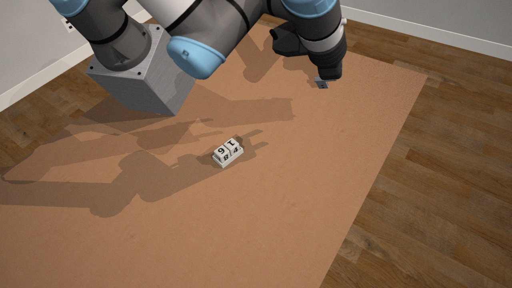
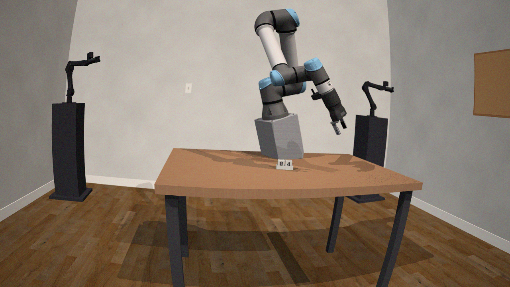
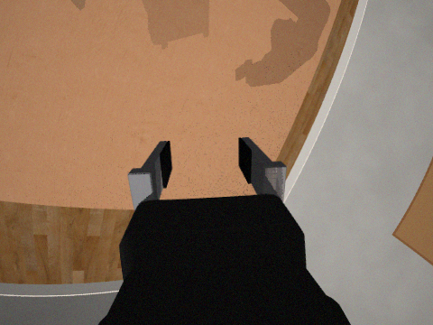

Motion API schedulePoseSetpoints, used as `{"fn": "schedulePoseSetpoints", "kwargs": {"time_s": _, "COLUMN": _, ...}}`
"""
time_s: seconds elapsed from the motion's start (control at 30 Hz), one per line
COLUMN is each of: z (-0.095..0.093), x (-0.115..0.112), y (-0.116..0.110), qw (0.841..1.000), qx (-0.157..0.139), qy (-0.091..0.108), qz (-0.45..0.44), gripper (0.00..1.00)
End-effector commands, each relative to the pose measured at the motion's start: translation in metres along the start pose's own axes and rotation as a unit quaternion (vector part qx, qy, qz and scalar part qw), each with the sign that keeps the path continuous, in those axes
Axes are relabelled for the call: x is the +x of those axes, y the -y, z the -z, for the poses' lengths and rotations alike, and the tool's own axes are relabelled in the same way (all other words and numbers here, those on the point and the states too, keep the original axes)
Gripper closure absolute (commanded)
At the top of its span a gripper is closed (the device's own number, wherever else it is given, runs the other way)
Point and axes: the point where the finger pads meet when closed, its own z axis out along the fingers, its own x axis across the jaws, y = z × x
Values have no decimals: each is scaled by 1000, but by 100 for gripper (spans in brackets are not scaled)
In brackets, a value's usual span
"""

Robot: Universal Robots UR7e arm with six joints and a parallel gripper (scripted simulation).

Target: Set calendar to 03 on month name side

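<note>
A white tray [image 1: 232,158] [image 2: 284,167] lies flat on the table, with two white cubes side by side in it. The left cube [image 1: 221,153] [image 2: 281,163] shows an upright 8 in front and a 6-like digit on top. The right cube [image 1: 233,145] [image 2: 289,164] shows an upright 4 in front and a 1 on top, upside down in the top view. No month name is legible; the tray's far side is hidden. My gripper [image 1: 325,85] [image 2: 341,130] [image 3: 205,153] is open and empty, tilted, high above the table and far right of the tray. The wrist view shows neither cubes nor tray.
The arm's grey pedestal [image 1: 150,89] [image 2: 281,139] stands behind the tray. The table [image 1: 286,215] [image 2: 228,180] [image 3: 90,113] ends at the right and front. Two black stands [image 2: 68,150] [image 2: 370,135] with small arms are beyond the table. Arm shadows fall around the tray.
</note>
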Motion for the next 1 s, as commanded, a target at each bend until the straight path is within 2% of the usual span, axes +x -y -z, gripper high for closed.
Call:
{"fn": "schedulePoseSetpoints", "kwargs": {"time_s": 0.0, "z": 8, "x": -31, "y": 41, "qw": 996, "qx": 11, "qy": 60, "qz": -61, "gripper": 0}}
{"fn": "schedulePoseSetpoints", "kwargs": {"time_s": 0.07, "z": 11, "x": -39, "y": 54, "qw": 994, "qx": 14, "qy": 77, "qz": -79, "gripper": 0}}
{"fn": "schedulePoseSetpoints", "kwargs": {"time_s": 0.13, "z": 11, "x": -39, "y": 54, "qw": 994, "qx": 14, "qy": 77, "qz": -79, "gripper": 0}}
{"fn": "schedulePoseSetpoints", "kwargs": {"time_s": 0.23, "z": 18, "x": -57, "y": 89, "qw": 985, "qx": 21, "qy": 120, "qz": -126, "gripper": 0}}
{"fn": "schedulePoseSetpoints", "kwargs": {"time_s": 0.33, "z": 22, "x": -65, "y": 105, "qw": 979, "qx": 23, "qy": 140, "qz": -147, "gripper": 0}}
{"fn": "schedulePoseSetpoints", "kwargs": {"time_s": 0.4, "z": 28, "x": -74, "y": 125, "qw": 971, "qx": 26, "qy": 164, "qz": -173, "gripper": 0}}
{"fn": "schedulePoseSetpoints", "kwargs": {"time_s": 0.43, "z": 29, "x": -75, "y": 128, "qw": 969, "qx": 26, "qy": 168, "qz": -178, "gripper": 0}}
{"fn": "schedulePoseSetpoints", "kwargs": {"time_s": 0.5, "z": 34, "x": -82, "y": 148, "qw": 960, "qx": 28, "qy": 191, "qz": -202, "gripper": 0}}
{"fn": "schedulePoseSetpoints", "kwargs": {"time_s": 0.53, "z": 34, "x": -83, "y": 150, "qw": 959, "qx": 28, "qy": 193, "qz": -205, "gripper": 0}}
{"fn": "schedulePoseSetpoints", "kwargs": {"time_s": 0.63, "z": 43, "x": -91, "y": 177, "qw": 944, "qx": 30, "qy": 225, "qz": -239, "gripper": 0}}
{"fn": "schedulePoseSetpoints", "kwargs": {"time_s": 0.7, "z": 43, "x": -91, "y": 177, "qw": 944, "qx": 30, "qy": 225, "qz": -239, "gripper": 0}}
{"fn": "schedulePoseSetpoints", "kwargs": {"time_s": 0.83, "z": 51, "x": -98, "y": 204, "qw": 927, "qx": 30, "qy": 256, "qz": -271, "gripper": 0}}
{"fn": "schedulePoseSetpoints", "kwargs": {"time_s": 0.97, "z": 56, "x": -101, "y": 219, "qw": 917, "qx": 30, "qy": 273, "qz": -289, "gripper": 0}}
